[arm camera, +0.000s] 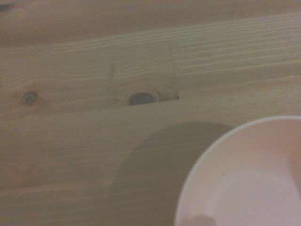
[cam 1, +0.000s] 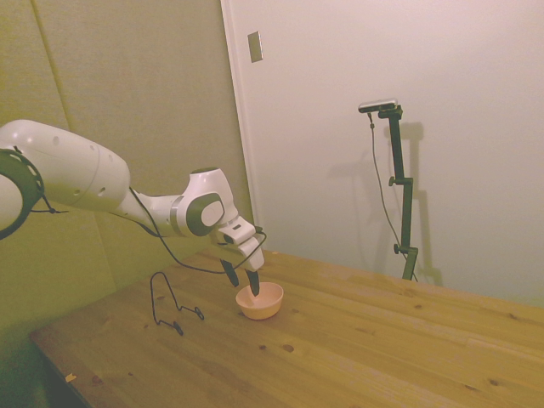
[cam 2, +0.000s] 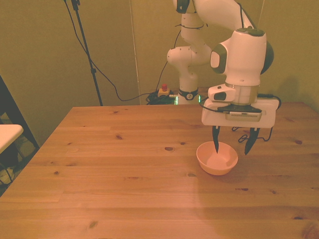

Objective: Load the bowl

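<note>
The pale peach bowl [cam 1: 260, 301] [cam 2: 217, 160] sits upright on the wooden table, toward the front view's right, and looks empty. My gripper [cam 1: 243, 282] [cam 2: 233, 149] hangs open right over it and points down. One dark fingertip [cam 2: 217, 148] dips inside the bowl, and the other is outside the rim on the front view's right, so the jaws straddle the wall without closing on it. In the wrist view, part of the bowl's rim and inside [arm camera: 249, 179] shows close up, with its shadow on the planks.
A thin black wire stand [cam 1: 178, 327] rests on the table [cam 2: 124, 164] beside the bowl, on the robot's side. A white surface [cam 2: 7, 132] juts in at the front view's left edge. A red stop button [cam 2: 163, 91] sits behind the table.
</note>
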Tool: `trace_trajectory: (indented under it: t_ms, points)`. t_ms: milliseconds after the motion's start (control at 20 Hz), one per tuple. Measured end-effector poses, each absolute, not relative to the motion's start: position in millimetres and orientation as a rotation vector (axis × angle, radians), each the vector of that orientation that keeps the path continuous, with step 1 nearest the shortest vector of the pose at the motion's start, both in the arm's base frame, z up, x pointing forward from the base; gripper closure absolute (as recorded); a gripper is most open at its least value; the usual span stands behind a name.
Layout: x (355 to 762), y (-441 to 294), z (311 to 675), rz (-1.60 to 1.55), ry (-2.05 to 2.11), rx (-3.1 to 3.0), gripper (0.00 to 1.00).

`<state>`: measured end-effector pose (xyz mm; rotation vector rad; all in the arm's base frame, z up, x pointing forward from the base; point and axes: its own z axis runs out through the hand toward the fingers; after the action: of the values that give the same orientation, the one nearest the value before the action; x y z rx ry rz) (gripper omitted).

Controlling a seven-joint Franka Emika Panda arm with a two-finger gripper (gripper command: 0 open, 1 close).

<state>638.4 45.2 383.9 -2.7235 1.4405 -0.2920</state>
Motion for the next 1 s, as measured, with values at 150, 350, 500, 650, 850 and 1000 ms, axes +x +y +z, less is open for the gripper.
trace_trajectory:
  t_ms: [150, 350, 500, 650, 850, 1000]
  points:
    - [647, 52, 372, -0.280, 1.436, -2.736, 1.00]
    - [651, 55, 367, -0.270, 1.437, -2.745, 1.00]
    - [651, 54, 367, -0.260, 1.442, -2.749, 1.00]
    - [652, 54, 367, -0.258, 1.444, -2.748, 1.00]
    - [653, 54, 365, -0.254, 1.445, -2.750, 1.00]
    - [653, 55, 364, -0.253, 1.443, -2.751, 1.00]
